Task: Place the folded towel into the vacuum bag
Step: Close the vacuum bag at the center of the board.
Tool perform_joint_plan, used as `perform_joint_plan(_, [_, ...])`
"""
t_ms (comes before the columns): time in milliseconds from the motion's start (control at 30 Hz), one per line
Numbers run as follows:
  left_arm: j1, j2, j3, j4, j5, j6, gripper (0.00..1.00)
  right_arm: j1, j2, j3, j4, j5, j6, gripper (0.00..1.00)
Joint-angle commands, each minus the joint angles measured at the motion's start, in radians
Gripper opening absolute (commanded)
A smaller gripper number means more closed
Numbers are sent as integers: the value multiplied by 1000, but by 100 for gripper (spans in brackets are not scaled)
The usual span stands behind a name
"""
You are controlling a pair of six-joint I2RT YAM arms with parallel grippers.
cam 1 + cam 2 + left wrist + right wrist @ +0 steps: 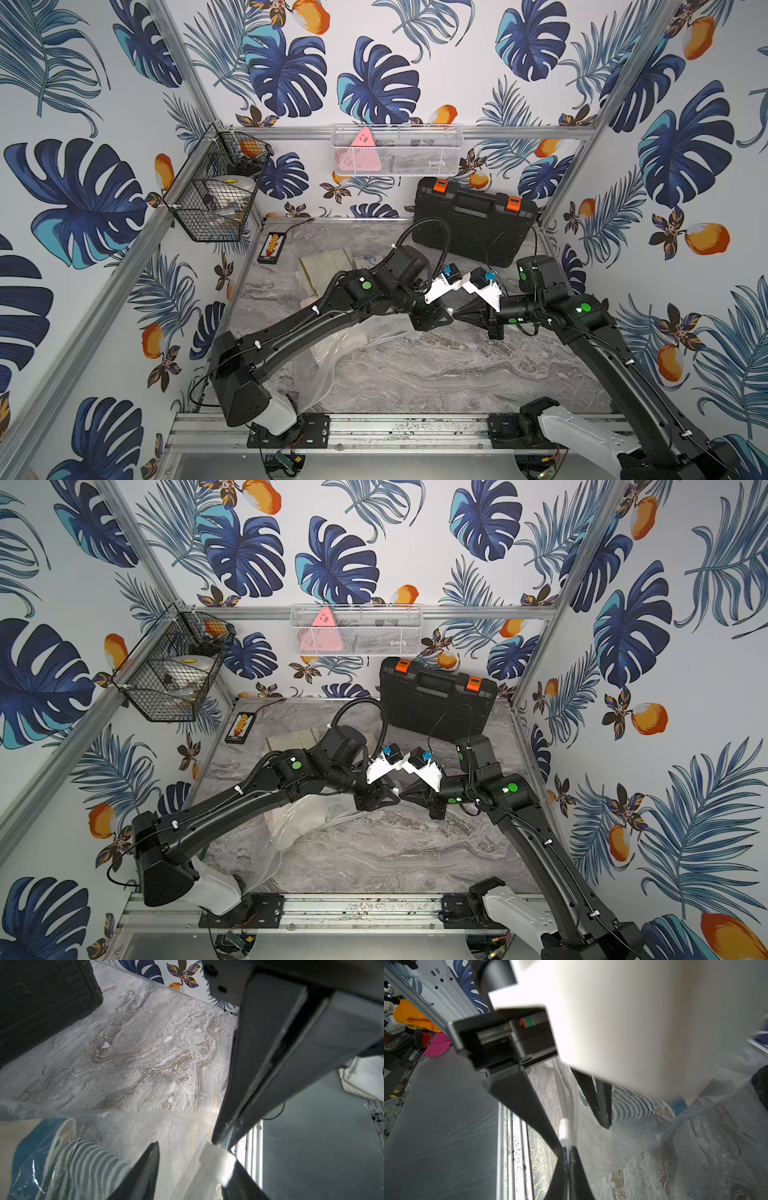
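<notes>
Right gripper (566, 1150) is clenched on the edge of the vacuum bag (332, 374), with a white slider (564, 1128) just beside its tips. Left gripper (185, 1153) has its jaws apart, straddling bag plastic and grasping nothing visible. Both tools meet mid-worktop (457, 374). The bag sprawls under the left arm toward the front-left corner. The striped towel (83, 1163) lies inside the bag, seen through the plastic in both wrist views and hidden in both top views. A black case (473, 224) stands at the far-right corner.

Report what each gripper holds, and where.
Right gripper pinches the vacuum bag at its zip edge, beside the white slider. Left gripper stands open, gripping nothing.
</notes>
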Motion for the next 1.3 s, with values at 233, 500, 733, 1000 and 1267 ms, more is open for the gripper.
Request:
perform_joint_plan(233, [11, 6, 44, 14, 3, 89, 40, 3, 14, 10, -6, -24, -7, 0])
perform_joint_plan(500, [11, -8, 45, 36, 60, 87, 42, 4, 11, 12, -4, -32, 1, 0])
perform_joint_plan(733, [11, -22, 52, 37, 43, 79, 49, 3, 5, 3, 0, -33, 6, 0])
perform_joint_plan(1000, [40, -44, 40, 40, 44, 73, 54, 3, 5, -4, 18, -43, 20, 0])
perform_joint_plan(1267, [48, -34, 33, 72, 131, 64, 51, 2, 2, -8, 45, -60, 43, 0])
